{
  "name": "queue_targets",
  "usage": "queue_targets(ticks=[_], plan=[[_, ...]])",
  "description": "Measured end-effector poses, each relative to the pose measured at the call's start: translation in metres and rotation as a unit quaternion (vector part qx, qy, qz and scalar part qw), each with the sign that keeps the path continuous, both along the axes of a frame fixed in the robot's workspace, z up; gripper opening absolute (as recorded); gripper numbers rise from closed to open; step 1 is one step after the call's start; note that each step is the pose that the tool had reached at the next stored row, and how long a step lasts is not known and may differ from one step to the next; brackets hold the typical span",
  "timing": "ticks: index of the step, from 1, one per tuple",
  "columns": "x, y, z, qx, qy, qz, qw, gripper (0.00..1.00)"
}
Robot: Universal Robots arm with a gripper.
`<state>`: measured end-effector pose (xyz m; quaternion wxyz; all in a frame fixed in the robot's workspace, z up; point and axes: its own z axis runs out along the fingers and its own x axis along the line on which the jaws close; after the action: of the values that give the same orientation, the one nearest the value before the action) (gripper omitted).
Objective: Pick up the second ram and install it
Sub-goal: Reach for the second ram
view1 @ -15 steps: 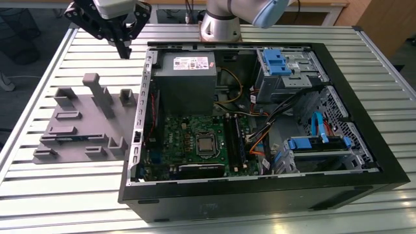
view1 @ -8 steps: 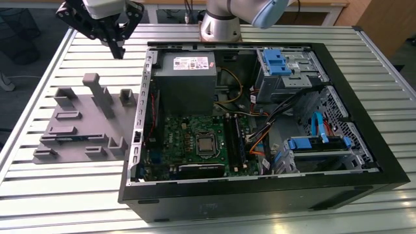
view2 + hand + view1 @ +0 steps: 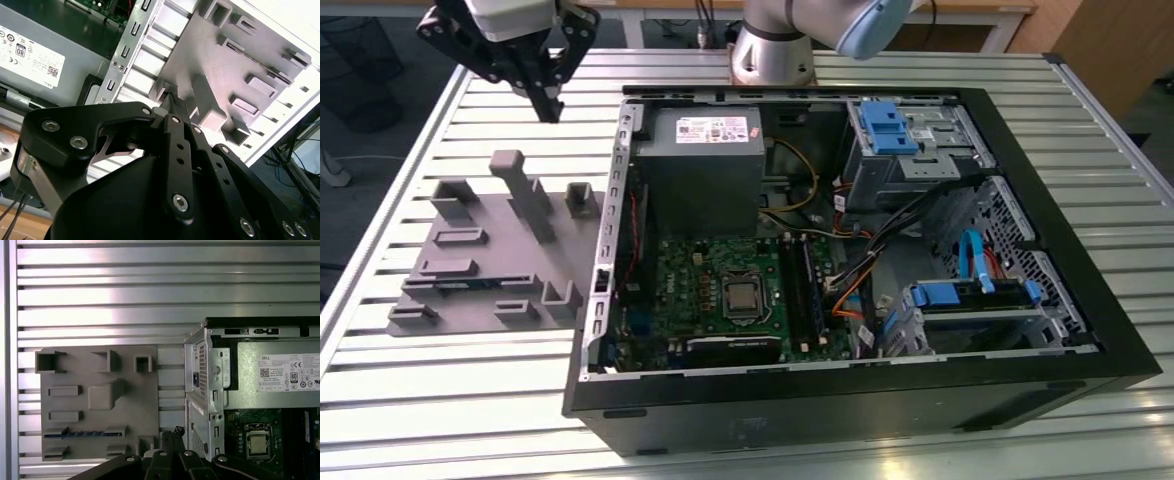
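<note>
**Blue stick sits in the tray, pincer at the other end**

The ram [image 3: 80,434] lies on edge in a slot of the grey tray [image 3: 494,255], lower left in the exterior view. Its long axis points across toward the computer case [image 3: 854,400]. The gripper [image 3: 550,108] hangs upper left, near the tray's opposite end, fingers pressed together and empty.

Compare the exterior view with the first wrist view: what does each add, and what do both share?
Exterior view: the robot arm's grey base, the light-blue plastic drive brackets and the full outline of the open black computer case. First wrist view: the long, narrow blue ram stick, resting in a slot of the grey fixture plate. Both: that plate, the slatted metal table, the grey power supply, the processor, and the black gripper, shut and empty, hovering apart from the ram.
</note>
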<state>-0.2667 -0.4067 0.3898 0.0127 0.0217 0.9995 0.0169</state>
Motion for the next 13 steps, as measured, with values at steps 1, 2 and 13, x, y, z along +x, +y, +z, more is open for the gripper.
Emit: queue_targets(ticks=[1,2,13], plan=[[-0.001,-0.0005,0.0,0.0,0.0,0.0,1.0,0.11],[-0.003,-0.0009,0.0,0.0,0.0,0.0,1.0,0.11],[-0.016,-0.0041,-0.0001,0.0,0.0,0.0,1.0,0.11]])
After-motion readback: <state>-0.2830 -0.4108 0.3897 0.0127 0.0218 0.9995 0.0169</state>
